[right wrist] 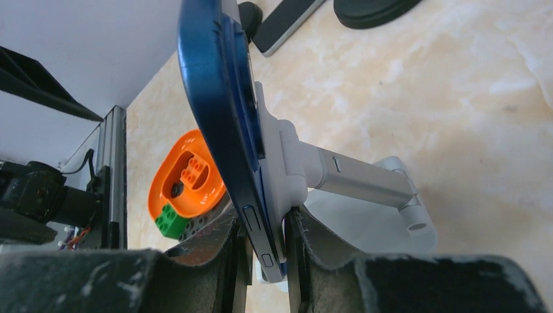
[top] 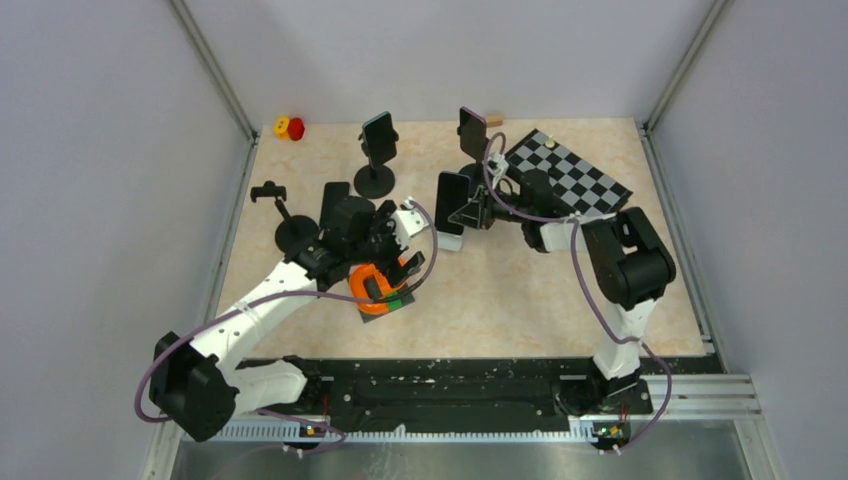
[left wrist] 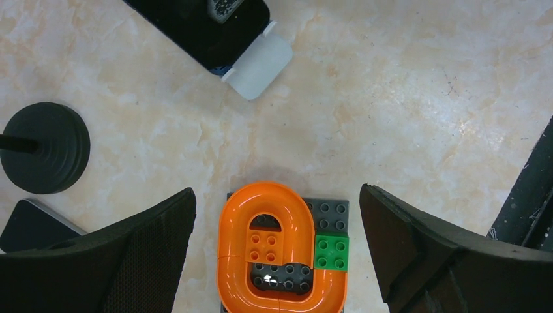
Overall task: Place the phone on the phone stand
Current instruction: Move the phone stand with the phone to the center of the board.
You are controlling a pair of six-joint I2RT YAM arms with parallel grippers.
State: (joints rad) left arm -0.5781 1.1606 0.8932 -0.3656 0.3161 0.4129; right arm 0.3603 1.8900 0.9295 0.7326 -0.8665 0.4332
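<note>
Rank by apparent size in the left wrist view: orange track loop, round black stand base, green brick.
1. orange track loop, largest, cut by the bottom edge
2. round black stand base, clipped at the left edge
3. green brick, clearly smallest
All sit near table level, so nearness hardly skews this.

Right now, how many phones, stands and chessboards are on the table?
Phones: 4
Stands: 4
Chessboard: 1
Total: 9
</note>
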